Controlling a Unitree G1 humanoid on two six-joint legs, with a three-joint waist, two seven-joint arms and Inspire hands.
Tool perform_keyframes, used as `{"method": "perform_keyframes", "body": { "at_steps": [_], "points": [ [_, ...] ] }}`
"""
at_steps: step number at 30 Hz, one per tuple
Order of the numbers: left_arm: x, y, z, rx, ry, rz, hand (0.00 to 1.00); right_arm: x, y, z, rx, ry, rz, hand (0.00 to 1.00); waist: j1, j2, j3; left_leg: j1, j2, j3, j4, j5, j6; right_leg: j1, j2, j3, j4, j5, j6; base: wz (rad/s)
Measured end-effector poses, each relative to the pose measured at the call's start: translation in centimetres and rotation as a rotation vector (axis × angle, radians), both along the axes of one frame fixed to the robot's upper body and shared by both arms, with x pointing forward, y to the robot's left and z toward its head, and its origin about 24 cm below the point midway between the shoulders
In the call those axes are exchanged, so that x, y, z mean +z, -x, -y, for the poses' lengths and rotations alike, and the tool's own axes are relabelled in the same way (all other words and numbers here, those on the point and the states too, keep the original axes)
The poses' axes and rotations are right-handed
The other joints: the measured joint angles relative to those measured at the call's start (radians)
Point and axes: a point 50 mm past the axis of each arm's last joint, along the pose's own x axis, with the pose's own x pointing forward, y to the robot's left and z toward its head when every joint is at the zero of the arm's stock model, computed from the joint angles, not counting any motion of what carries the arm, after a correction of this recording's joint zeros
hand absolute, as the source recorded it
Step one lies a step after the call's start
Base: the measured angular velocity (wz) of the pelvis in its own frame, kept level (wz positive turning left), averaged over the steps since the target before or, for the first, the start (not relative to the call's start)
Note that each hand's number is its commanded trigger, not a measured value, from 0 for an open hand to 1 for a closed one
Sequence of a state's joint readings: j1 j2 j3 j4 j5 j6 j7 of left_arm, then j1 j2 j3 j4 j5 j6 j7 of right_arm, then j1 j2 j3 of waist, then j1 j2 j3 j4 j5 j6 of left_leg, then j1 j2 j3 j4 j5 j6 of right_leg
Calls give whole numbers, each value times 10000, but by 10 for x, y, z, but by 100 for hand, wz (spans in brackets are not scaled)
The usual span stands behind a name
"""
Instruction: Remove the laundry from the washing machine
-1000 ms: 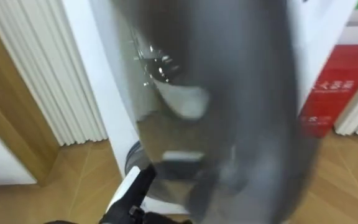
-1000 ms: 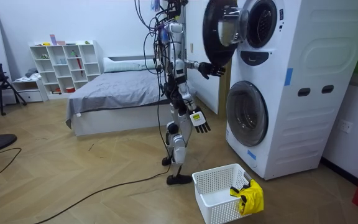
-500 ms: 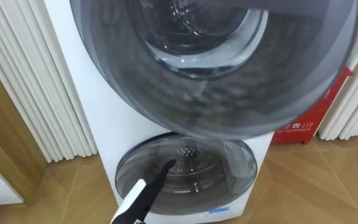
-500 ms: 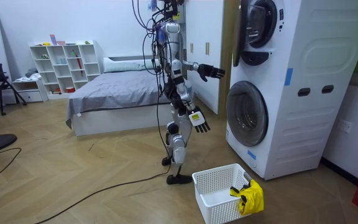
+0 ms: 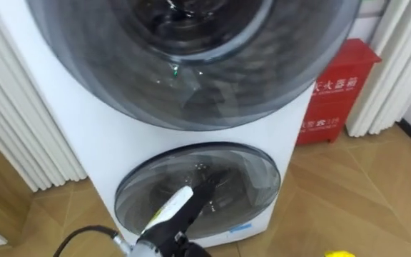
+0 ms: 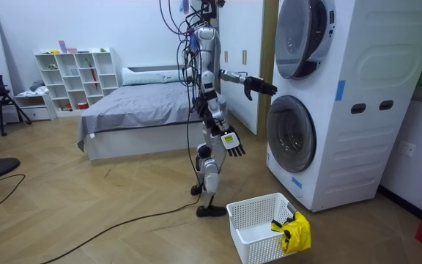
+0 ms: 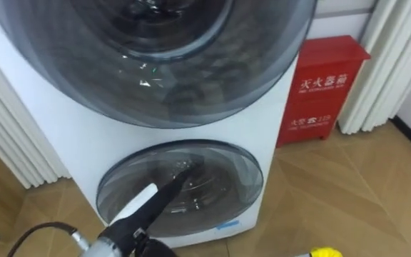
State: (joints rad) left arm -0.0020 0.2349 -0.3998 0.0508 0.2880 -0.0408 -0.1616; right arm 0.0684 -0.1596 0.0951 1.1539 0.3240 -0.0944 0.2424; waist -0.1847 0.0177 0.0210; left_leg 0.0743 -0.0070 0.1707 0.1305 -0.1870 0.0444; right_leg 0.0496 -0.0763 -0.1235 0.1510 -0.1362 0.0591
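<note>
Robot stands upright on the wood floor (image 6: 86, 205), facing the stacked washing machine (image 6: 365, 95), a step back from its front.

Left arm is stretched forward at chest height. Left hand (image 6: 259, 87) sits just beside the front's edge, at the seam between the upper door (image 5: 191, 64) and the lower door (image 5: 248, 178). I can't tell whether it touches the panel. Fingers look straight and stretched toward the machine, holding nothing (in the eye views the hand is dark against the dark glass of the lower door, so take that loosely).

Right hand (image 6: 233, 144) hangs by the thigh, fingers loosely spread, empty.

The upper round door is open; the lower one looks closed against the front. The glass is dark with glare, so I can't tell what is in either drum.

The one garment I can see is a yellow cloth (image 6: 296, 232) draped over the corner of the white basket (image 6: 255, 200) nearest the machine, hanging down the outside. The basket sits on the floor near the base of the machine, just ahead of the robot's feet. A bit of the yellow also shows at the bottom edge of the eye views.

Around it:
- Red box (image 5: 336, 89) on the floor against the wall, just beside the machine on the robot's right.
- Bed (image 6: 138, 110) behind the robot.
- White shelf (image 6: 75, 77) along the far wall.
</note>
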Motion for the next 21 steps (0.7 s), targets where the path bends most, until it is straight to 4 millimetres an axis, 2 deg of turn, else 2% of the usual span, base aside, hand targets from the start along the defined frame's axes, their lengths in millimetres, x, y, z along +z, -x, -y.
{"method": "perform_keyframes", "body": {
  "at_steps": [3, 6, 7, 8, 11, 12, 13, 14, 15, 16, 17, 18, 19, 21],
  "points": [
    [-10, 0, 1, 72, -22, -421, 0, 0, 0, 0, -3, 48, -55, 0, -13, -23, 5, 12, 10, 22, -4, -4, -7, 6, 14, -6, -4, 0, 0, -2],
    [-54, 10, -11, 912, -567, -2075, 0, -2, 2, 0, -245, 188, -288, 0, 66, -61, -12, 97, 42, 177, -2, -10, -18, 36, 47, 6, -2, 0, 0, -13],
    [-76, 20, -19, 1396, -933, -2948, 0, -2, 3, -2, -334, 276, -342, 0, 187, -68, -37, 108, 70, 213, 6, -27, -48, 13, 75, 11, -3, 0, -1, -17],
    [-86, 26, -23, 1615, -1103, -3365, 0, -3, 4, -3, -400, 289, -378, 0, 254, -94, -39, 112, 87, 226, 13, -39, -68, 9, 89, -7, -10, 1, -2, -14],
    [-143, 85, -67, 3758, -2090, -6122, 0, -7, 18, -5, -809, 302, -813, 0, 627, -283, -146, 239, 216, 246, 6, -135, -211, 56, 213, -78, -9, -24, -77, -12],
    [-150, 96, -77, 4291, -2255, -6583, 0, -7, 20, -6, -922, 267, -859, 0, 743, -288, -160, 262, 250, 252, 3, -154, -236, 65, 252, -89, -11, -9, -102, -19],
    [-159, 117, -98, 5535, -2491, -7287, 0, -8, 25, -6, -1020, 223, -958, 0, 997, -345, -197, 292, 310, 334, 1, -177, -272, 45, 310, -145, -8, 10, -132, -18],
    [-164, 137, -118, 6814, -2709, -7727, 0, -8, 29, -5, -1155, 211, -1057, 0, 1161, -366, -206, 316, 351, 339, -9, -191, -295, 51, 346, -149, -11, 21, -150, -12],
    [-165, 146, -126, 7375, -2857, -7906, 0, -9, 31, -4, -1256, 202, -1093, 0, 1248, -361, -204, 335, 365, 326, -13, -198, -308, 66, 358, -157, -13, 23, -153, 0],
    [-167, 167, -142, 8294, -3275, -8229, 0, -9, 38, -3, -1518, 174, -1212, 0, 1416, -360, -203, 409, 393, 311, -13, -219, -335, 152, 385, -173, -20, 23, -153, 4],
    [-167, 177, -148, 8535, -3558, -8409, 0, -9, 38, -2, -1544, 165, -1202, 0, 1446, -343, -201, 426, 409, 296, -12, -237, -346, 215, 400, -178, -34, 23, -153, 5],
    [-169, 199, -156, 8810, -4173, -8894, 0, -9, 40, -2, -1590, 125, -1226, 0, 1473, -322, -210, 490, 444, 271, 1, -272, -368, 317, 431, -184, -39, 23, -153, 6],
    [-169, 220, -161, 8952, -4730, -9455, 0, -9, 42, -1, -1681, 74, -1279, 0, 1509, -266, -174, 612, 467, 274, -17, -305, -388, 426, 452, -193, -63, 22, -153, 0],
    [-171, 244, -160, 9213, -5075, -10384, 0, -10, 46, 0, -1839, 26, -1477, 0, 1631, -271, -147, 726, 470, 318, -16, -371, -396, 532, 463, -176, -168, 15, -162, -4]
  ]
}}
